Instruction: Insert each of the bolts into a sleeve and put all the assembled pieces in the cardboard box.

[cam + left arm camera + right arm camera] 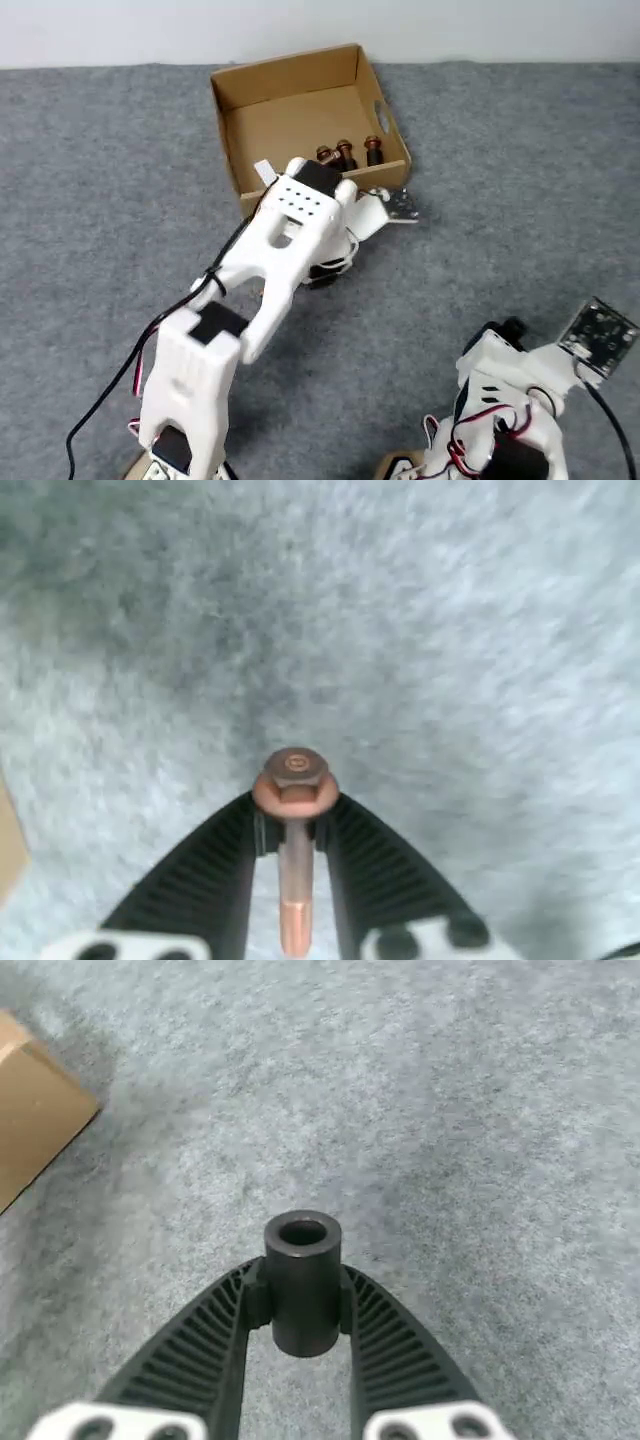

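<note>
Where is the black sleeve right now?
In the right wrist view, the black sleeve sits clamped between the jaws of the right gripper, above grey carpet, apart from the cardboard box.

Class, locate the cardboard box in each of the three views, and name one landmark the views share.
High view: the cardboard box stands open at the far side, three assembled pieces inside.
Left wrist view: a tan sliver at the frame's edge, probably the box, beside the jaws shut on the bolt.
Right wrist view: a box corner at the frame's edge, away from the held sleeve.
Shared landmark: the grey carpet.
</note>
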You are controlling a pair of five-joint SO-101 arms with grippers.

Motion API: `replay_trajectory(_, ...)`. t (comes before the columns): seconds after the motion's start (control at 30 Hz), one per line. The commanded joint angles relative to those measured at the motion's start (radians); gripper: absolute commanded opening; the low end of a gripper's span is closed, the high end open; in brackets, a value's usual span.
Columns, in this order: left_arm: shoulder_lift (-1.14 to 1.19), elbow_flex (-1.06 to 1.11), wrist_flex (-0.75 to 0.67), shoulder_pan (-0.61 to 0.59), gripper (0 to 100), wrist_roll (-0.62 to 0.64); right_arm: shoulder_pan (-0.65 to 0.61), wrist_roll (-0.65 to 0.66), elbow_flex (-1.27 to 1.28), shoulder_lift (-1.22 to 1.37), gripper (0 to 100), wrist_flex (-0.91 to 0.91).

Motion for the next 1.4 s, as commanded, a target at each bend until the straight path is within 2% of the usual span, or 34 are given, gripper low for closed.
replay_trajectory(0.0, -0.213, 0.051, 0.031, 0.055, 0, 0.216, -0.025, -0.005, -0.006, -0.012, 0.8, -0.022)
replay_trajectory(0.1, -0.361, 0.157, 0.031, 0.087, 0, 0.368, -0.027, -0.003, -0.006, -0.012, 0.8, -0.022)
replay_trajectory(0.27, -0.569, 0.311, 0.014, 0.129, 0, 0.493, -0.090, -0.002, -0.006, -0.012, 0.8, -0.022)
replay_trajectory(0.57, -0.861, 0.593, -0.204, 0.114, 0, 0.769, -0.228, 0.002, -0.011, -0.015, 0.8, -0.015)
replay_trajectory(0.67, -0.959, 0.702, -0.258, 0.115, 0, 0.838, -0.260, 0.049, -0.009, -0.047, 0.8, -0.013)
replay_trajectory(0.97, -1.297, 0.989, -0.488, 0.112, 0, 0.951, -0.275, 0.068, -0.012, -0.048, 0.8, -0.012)
replay_trajectory(1.37, -1.711, 1.314, -0.681, 0.112, 0, 0.951, -0.513, 0.068, -0.023, -0.048, 0.8, -0.012)
